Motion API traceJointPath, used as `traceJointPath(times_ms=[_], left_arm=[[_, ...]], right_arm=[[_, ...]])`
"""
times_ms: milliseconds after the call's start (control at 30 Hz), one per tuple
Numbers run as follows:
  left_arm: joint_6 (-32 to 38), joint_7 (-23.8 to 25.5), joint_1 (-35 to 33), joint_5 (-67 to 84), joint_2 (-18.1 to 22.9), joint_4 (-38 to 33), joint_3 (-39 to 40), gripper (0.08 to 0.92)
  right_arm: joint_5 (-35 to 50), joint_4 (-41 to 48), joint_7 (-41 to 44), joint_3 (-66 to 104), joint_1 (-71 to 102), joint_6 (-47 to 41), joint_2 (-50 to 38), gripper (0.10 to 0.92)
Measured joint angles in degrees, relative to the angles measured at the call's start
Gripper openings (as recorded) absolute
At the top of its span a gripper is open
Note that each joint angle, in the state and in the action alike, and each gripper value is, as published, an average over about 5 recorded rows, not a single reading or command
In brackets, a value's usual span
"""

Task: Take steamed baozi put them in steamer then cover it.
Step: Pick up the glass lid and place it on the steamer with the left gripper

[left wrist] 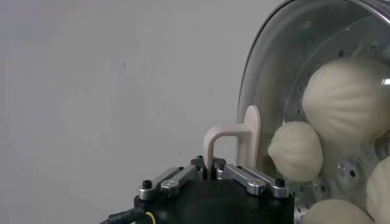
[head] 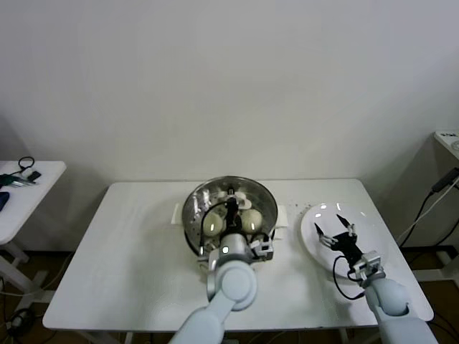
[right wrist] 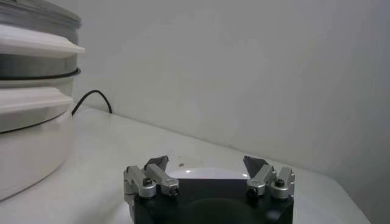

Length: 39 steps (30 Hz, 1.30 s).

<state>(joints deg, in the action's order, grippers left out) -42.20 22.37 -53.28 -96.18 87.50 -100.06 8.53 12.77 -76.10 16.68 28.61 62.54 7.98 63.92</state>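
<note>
Lid sits tilted over the pot, buns inside. Left gripper pinches the lid's handle. Right gripper hovers, fingers spread, over the white plate on the table.

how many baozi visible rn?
4, in the left wrist view, all inside the steamer under the glass cover: baozi. Head view shows two clearly; none on the plate.
</note>
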Motion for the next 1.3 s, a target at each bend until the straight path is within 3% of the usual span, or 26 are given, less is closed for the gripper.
traceJointPath(times_ms=[900,1000,1300], left_arm=[[0.04,-3.97,-0.82,2.15,-0.05,1.91,-0.78,0.152],[0.06,-3.89,-0.88,2.73,-0.44,1.51,-0.82,0.185],[0.08,-3.73,-1.27,4.19,-2.4,-1.0,-0.71,0.433]], right_arm=[[0.04,-0.49,0.54,0.91,0.57,-0.03,-0.17,0.823],[0.22,-0.47,0.8,1.17,0.57,-0.07,-0.21,0.823],[1.32,-0.87,1.56,2.21,0.8,-0.96,-0.18,0.823]])
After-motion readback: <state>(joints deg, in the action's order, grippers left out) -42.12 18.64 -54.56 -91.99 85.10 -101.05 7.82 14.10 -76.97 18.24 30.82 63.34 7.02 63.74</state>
